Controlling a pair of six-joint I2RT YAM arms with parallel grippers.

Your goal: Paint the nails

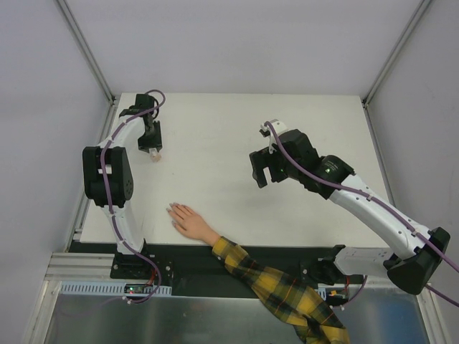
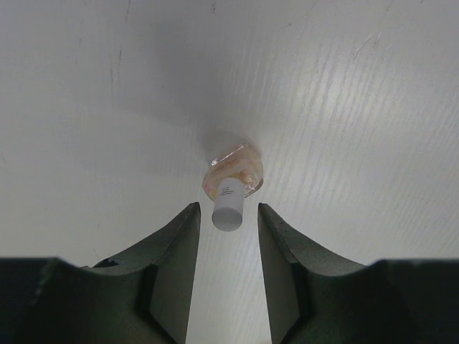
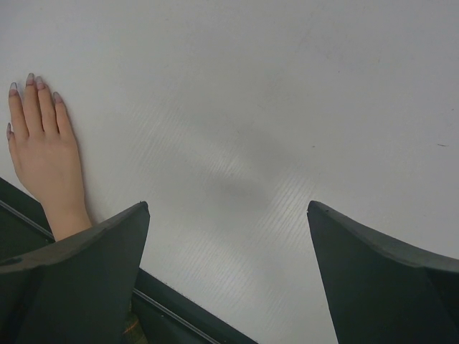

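The nails [image 3: 31, 77] are judged unpainted; the capped polish bottle [image 2: 233, 179], mid-frame, is straddled, ungripped, by the half-open left gripper [image 2: 228, 209]; the right gripper [image 3: 228, 208] is spread wide, empty.

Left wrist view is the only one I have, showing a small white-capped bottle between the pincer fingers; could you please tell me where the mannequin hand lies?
Observer: The mannequin hand lies flat, back upward, at the near edge of the table, between the two arm bases. The bottle stands farther back on the left.
Operator: Thank you. Is the right pincer holding anything?
Observer: No. The right pincer is wide open and empty above bare table. Its camera shows the nails, pale greyish-lavender, off to one side.
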